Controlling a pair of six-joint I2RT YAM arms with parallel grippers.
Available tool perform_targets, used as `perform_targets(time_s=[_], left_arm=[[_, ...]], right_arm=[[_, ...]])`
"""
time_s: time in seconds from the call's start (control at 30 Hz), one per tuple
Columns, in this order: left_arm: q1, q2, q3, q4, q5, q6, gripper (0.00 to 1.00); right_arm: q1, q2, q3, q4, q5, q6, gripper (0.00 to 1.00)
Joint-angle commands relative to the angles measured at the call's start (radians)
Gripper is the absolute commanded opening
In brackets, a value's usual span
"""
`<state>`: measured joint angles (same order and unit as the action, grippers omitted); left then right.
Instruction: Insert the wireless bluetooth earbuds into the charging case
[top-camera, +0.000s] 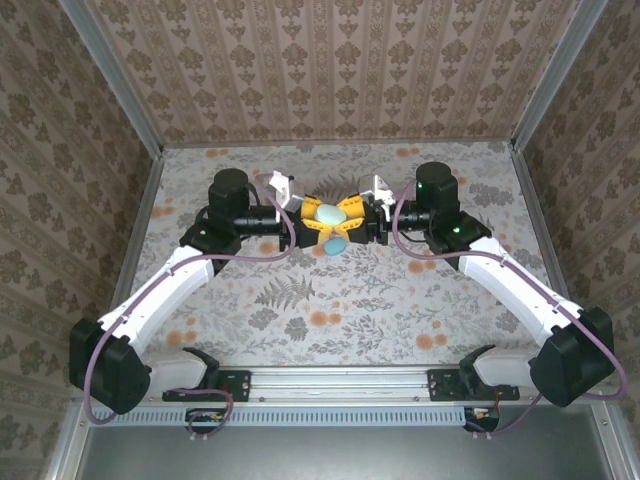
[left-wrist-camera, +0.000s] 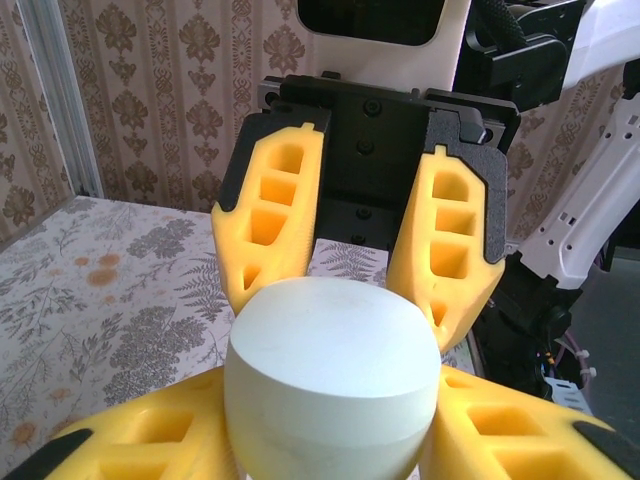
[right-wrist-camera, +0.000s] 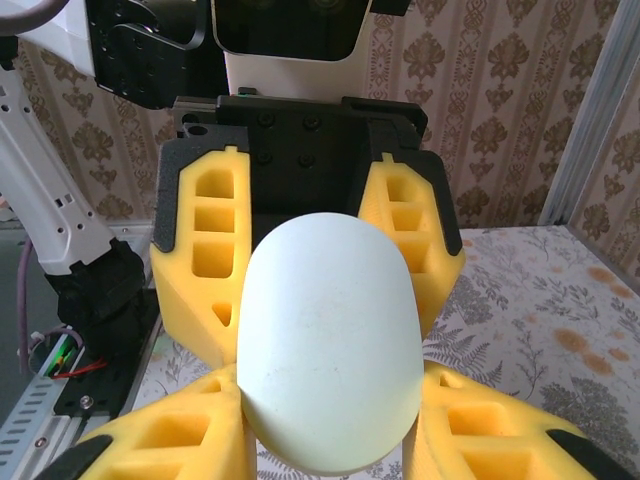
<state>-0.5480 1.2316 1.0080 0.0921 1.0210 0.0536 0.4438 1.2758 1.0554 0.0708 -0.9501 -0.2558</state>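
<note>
My left fingers (left-wrist-camera: 150, 435) are clenched on the charging case (left-wrist-camera: 330, 350), one against each flank. My right fingers (right-wrist-camera: 165, 445) grasp the same case from the opposite end, so it hangs between the two arms over the middle of the counter (top-camera: 330, 320).

The worry, as I judge it, is two grips on one smooth pebble. If either arm pulls or twists out of step, the shell could squirt out and drop, or its hinge could be strained. It looks shut from both wrists, and I cannot tell whether the earbuds are inside. Prying a lid with fingers this broad invites a slip.

The fingers are yellow, moulded with hollow pockets and backed in black. The case is pale mint, matte and egg-rounded, with one crisp edge round its girth. Just beside it, on the side nearer the arm bases, sits a bluer rounded piece (top-camera: 335, 243); I cannot tell what it is. Beyond, the counter carries a fern-and-flower print, and damask wallpaper (top-camera: 330, 70) lines the walls.
</note>
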Motion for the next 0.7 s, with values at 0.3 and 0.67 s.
perform_targets(time_s=[0.3, 0.67], left_arm=[[-0.001, -0.003, 0.038, 0.019, 0.046, 0.019, 0.27], [0.006, -0.015, 0.008, 0.094, 0.007, -0.031, 0.26]], right_arm=[[0.004, -0.005, 0.025, -0.046, 0.065, -0.009, 0.43], [0.001, -0.074, -0.02, -0.072, 0.142, 0.009, 0.63]])
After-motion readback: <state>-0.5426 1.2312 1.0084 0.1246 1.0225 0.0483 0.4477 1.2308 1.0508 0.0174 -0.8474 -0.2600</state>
